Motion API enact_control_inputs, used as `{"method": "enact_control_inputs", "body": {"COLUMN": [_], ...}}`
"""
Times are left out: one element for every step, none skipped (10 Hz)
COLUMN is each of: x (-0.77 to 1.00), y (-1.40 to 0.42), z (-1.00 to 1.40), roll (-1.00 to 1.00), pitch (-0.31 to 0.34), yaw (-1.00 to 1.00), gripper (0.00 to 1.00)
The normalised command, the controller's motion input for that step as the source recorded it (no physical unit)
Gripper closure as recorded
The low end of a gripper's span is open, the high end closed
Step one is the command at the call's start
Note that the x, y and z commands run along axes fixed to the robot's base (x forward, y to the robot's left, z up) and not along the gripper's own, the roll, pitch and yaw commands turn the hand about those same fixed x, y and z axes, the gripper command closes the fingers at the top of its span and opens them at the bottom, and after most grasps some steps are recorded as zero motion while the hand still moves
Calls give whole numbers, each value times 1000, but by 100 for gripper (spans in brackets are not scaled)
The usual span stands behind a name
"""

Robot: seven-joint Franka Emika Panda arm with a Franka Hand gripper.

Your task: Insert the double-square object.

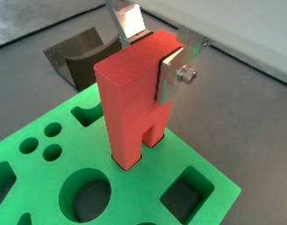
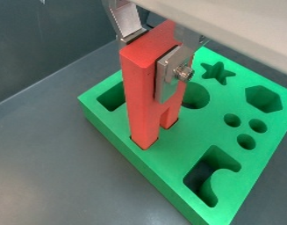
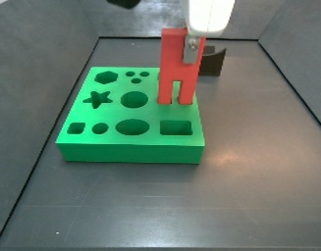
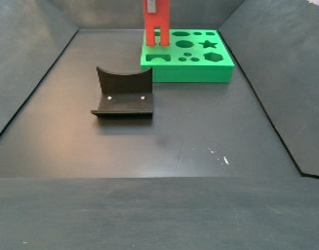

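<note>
The double-square object is a tall red bar standing upright, its two square prongs down in the holes of the green board. My gripper is at the bar's top end, with a silver finger flat against one side and the other finger on the opposite side. It is shut on the bar. The same shows in a wrist view, with the bar rising from the board. In both side views the bar stands at the board's edge.
The green board has several other shaped holes: star, hexagon, circles, squares. The dark brown curved holder stands on the grey floor apart from the board; it also shows behind the bar. Dark walls enclose the floor.
</note>
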Motion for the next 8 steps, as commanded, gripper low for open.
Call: {"method": "enact_control_inputs", "body": {"x": [0,0,0,0,-9,-26,-40,0], "y": [0,0,0,0,0,0,0,0], "z": [-271,-251,-257,-260,-254,-240,-106,0], "roll": [0,0,0,0,0,0,0,0], "pitch": [0,0,0,0,0,0,0,0], "yaw": [0,0,0,0,0,0,0,0], "gripper": [100,100,100,100,100,100,100,100]}}
